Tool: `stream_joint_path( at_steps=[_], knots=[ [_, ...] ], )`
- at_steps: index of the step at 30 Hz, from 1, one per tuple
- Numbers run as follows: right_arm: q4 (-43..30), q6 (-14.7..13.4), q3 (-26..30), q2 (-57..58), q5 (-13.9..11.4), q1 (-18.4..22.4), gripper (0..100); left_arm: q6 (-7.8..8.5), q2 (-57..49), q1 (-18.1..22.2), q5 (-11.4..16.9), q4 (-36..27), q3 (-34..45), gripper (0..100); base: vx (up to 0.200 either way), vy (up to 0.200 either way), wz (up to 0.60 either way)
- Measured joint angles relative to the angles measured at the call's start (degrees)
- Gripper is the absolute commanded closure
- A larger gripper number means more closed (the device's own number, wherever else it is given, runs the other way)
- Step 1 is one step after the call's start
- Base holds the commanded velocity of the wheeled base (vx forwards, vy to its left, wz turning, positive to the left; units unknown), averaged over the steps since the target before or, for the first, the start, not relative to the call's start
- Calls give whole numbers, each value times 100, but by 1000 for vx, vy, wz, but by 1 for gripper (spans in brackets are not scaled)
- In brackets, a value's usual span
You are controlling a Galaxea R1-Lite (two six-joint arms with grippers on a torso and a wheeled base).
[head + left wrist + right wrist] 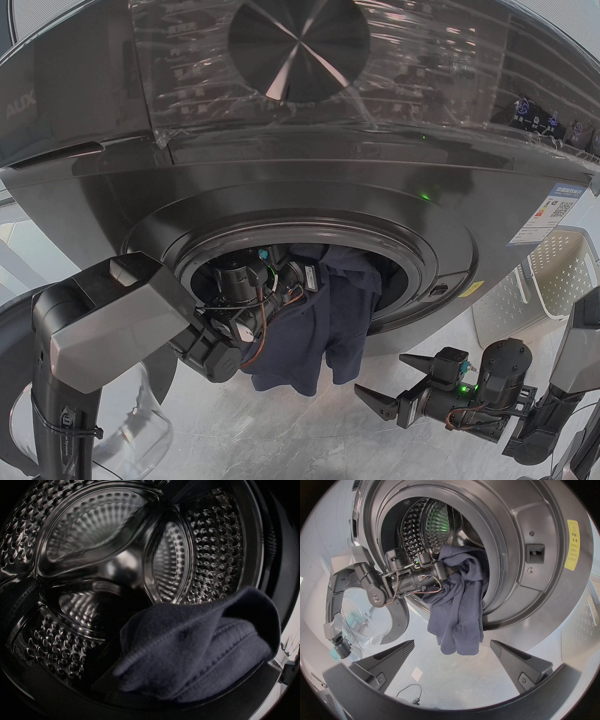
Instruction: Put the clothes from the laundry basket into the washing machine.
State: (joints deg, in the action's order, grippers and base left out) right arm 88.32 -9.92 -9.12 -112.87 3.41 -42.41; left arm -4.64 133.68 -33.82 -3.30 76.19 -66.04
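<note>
A navy garment (pixel 325 319) hangs out of the washing machine's (pixel 262 187) round opening, its upper part inside the steel drum (pixel 93 542) and its lower part dangling over the front rim toward the floor. My left gripper (pixel 307 278) is at the mouth of the drum, its tip covered by the cloth (pixel 456 605). The same garment is bunched close before the left wrist camera (pixel 200 648). My right gripper (pixel 381 374) is open and holds nothing. It sits low outside the machine, below and to the right of the hanging cloth, pointing at it (pixel 451 644).
The machine's glass door (pixel 125 412) stands swung open at the left, beside my left arm. A white perforated laundry basket (pixel 553 275) stands to the right of the machine. A pale floor (pixel 281 437) lies below, with a thin cable (pixel 409 692) on it.
</note>
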Motion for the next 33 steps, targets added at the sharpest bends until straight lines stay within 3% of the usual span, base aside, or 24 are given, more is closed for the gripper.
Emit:
stream_joint_path(
  at_steps=[13,22,23,33],
  knots=[
    [-2,0,72,-63,6,-44,0,-9,267,215,-468,-759,-1698,100,0,0,0],
    [-2,0,48,-72,6,-45,0,-57,461,227,-525,-919,-2275,100,0,0,0],
    [0,0,44,-72,9,-45,0,-68,468,227,-525,-919,-2277,0,0,0,0],
    [-2,-1,22,-77,11,-48,0,-149,315,179,-499,-1007,-1613,0,0,0,0]
  ],
)
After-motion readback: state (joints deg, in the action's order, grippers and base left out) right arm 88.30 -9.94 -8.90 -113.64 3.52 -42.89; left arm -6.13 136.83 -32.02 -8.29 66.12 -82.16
